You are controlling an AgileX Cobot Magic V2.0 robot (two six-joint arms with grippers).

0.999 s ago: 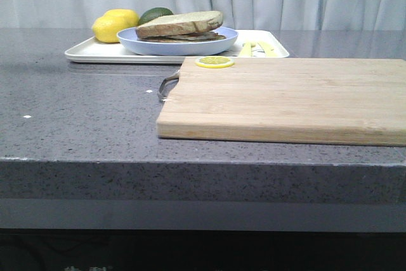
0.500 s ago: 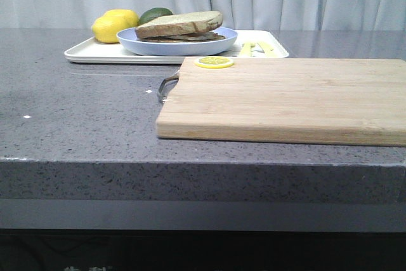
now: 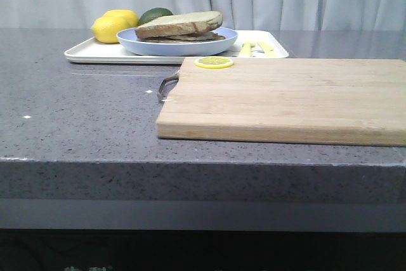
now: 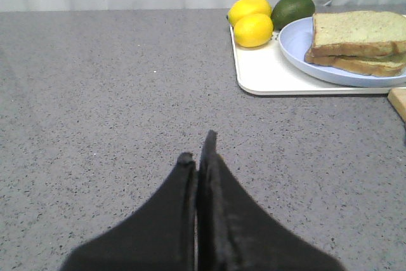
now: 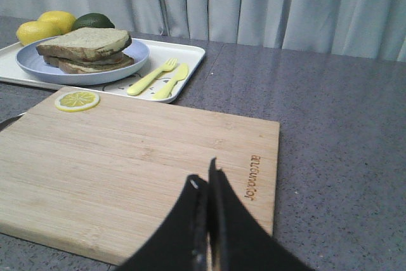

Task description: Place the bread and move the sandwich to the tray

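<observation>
Bread [image 3: 179,23] tops the sandwich [image 3: 184,36] on the plate [image 3: 177,47], itself on the tray [image 3: 89,51]. Left fingers [image 4: 198,157] pressed together, empty, short of that tray; right fingers [image 5: 204,187] likewise over the board [image 5: 127,157]. I'd fear nudging the plate and sliding the top slice.

The only lettering that shows is a small dark brand mark burned into the pale rectangular wooden cutting board [image 5: 136,169], near its right edge and running along that edge. In the right wrist view it appears turned on its side and seems to read "atuoyotor", though the letters are too small to be sure. No other text, number or sign can be read.
</observation>
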